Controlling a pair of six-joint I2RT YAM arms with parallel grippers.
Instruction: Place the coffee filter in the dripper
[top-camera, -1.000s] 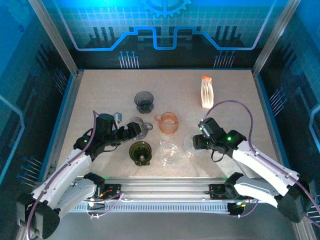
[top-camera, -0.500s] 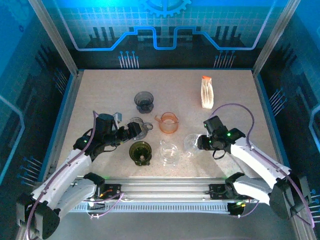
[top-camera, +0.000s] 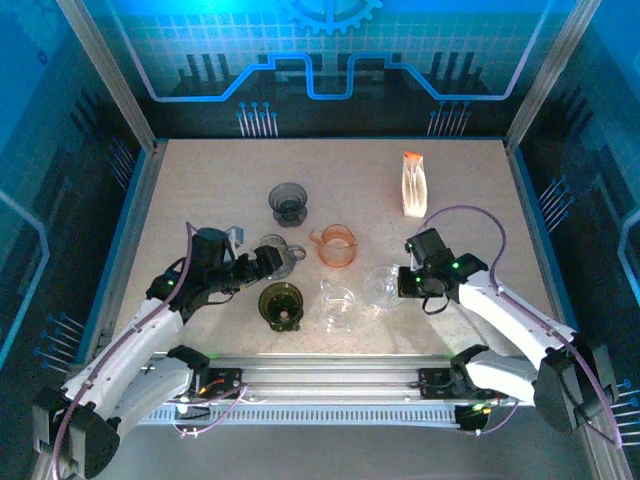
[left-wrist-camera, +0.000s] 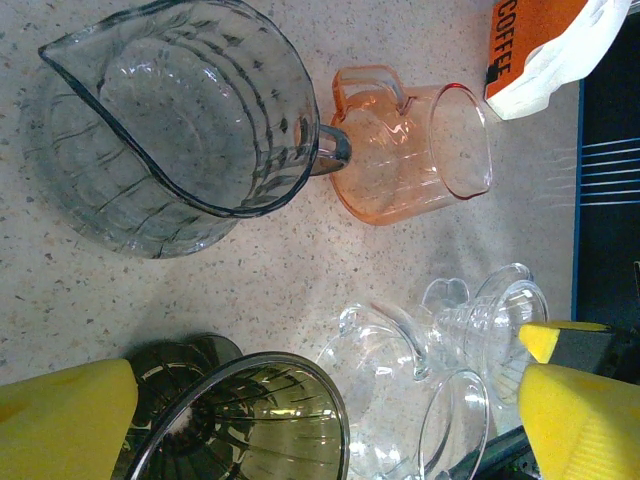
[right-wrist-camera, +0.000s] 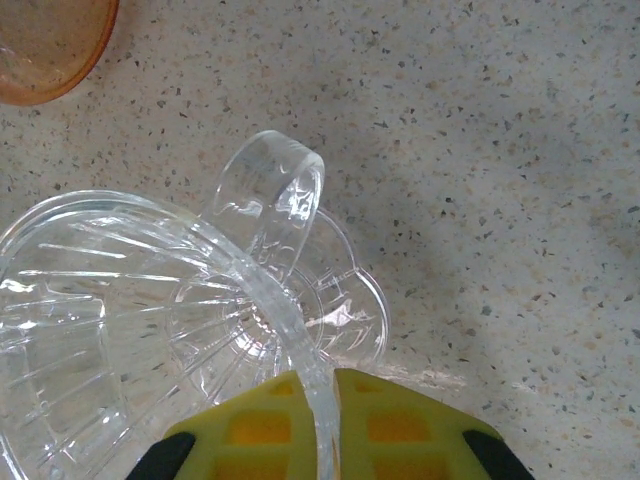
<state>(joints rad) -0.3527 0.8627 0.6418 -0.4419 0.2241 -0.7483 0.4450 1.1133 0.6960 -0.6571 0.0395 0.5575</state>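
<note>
The coffee filter pack (top-camera: 413, 185), white with an orange top, stands at the back right of the table; its printed end (left-wrist-camera: 545, 40) reaches into the corner of the left wrist view. A clear glass dripper (top-camera: 382, 287) stands upright right of centre. My right gripper (top-camera: 407, 283) is shut on this dripper's thin rim (right-wrist-camera: 300, 350), its yellow pads (right-wrist-camera: 250, 430) pressed on either side. My left gripper (top-camera: 262, 264) stands open over the left-hand glassware, nothing between its yellow pads (left-wrist-camera: 60, 410).
A dark olive dripper (top-camera: 280, 303) and a clear pitcher (top-camera: 338, 304) stand near the front. Behind them are a smoky glass pitcher (top-camera: 279, 251), an orange pitcher (top-camera: 337, 245) and a grey dripper (top-camera: 290, 203). Blue rails edge the table.
My right gripper has closed onto the clear dripper's rim and shifted slightly. The left arm has stayed where it was, jaws wide.
</note>
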